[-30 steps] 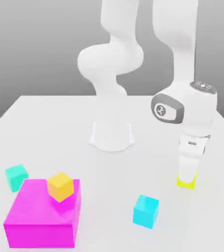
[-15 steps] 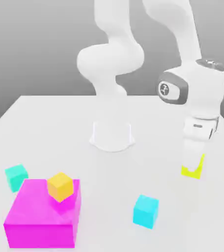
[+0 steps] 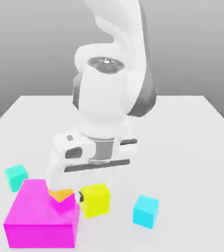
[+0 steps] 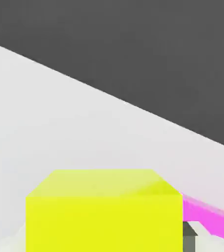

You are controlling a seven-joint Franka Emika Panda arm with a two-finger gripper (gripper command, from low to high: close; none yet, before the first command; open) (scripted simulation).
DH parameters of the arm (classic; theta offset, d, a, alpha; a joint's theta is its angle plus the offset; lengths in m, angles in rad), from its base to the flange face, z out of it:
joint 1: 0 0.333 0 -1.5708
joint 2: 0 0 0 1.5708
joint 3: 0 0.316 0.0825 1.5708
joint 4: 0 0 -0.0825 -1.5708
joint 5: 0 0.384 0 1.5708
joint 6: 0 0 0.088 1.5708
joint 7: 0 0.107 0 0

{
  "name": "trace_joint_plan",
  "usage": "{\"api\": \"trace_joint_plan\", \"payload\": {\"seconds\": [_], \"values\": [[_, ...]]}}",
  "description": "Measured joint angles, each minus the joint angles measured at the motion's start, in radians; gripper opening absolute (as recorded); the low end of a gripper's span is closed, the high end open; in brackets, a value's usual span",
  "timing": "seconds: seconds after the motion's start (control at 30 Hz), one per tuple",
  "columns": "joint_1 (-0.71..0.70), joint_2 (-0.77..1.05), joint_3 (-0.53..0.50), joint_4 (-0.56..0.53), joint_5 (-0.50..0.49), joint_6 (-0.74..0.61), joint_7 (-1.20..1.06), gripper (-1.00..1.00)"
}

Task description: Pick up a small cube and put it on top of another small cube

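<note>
Nearest the counter's front edge sits the magenta block, close to the front corner on the exterior view's left, with the orange-yellow cube on its top. Just beside that block the tool is pinching the small yellow cube, clear of the counter; the hand view shows the yellow cube close up with the magenta block beside it. The cyan cube rests farther along the front. The turquoise cube lies behind the magenta block, near the counter's side edge. The pale counter stretches back to a plain grey backdrop.
</note>
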Motion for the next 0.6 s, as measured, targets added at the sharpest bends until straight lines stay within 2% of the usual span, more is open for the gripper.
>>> {"api": "trace_joint_plan", "payload": {"seconds": [0.13,0.33,0.47,0.6], "values": [[-0.174,-0.059,-0.079,-0.043,0.006,-0.034,0.024,-1.00],[-0.376,-0.172,-0.206,-0.155,0.076,-0.081,0.029,-1.00],[-0.385,-0.152,-0.250,-0.204,0.180,-0.038,-0.025,-1.00],[-0.378,-0.036,-0.226,-0.205,0.333,0.062,-0.133,-1.00]]}}
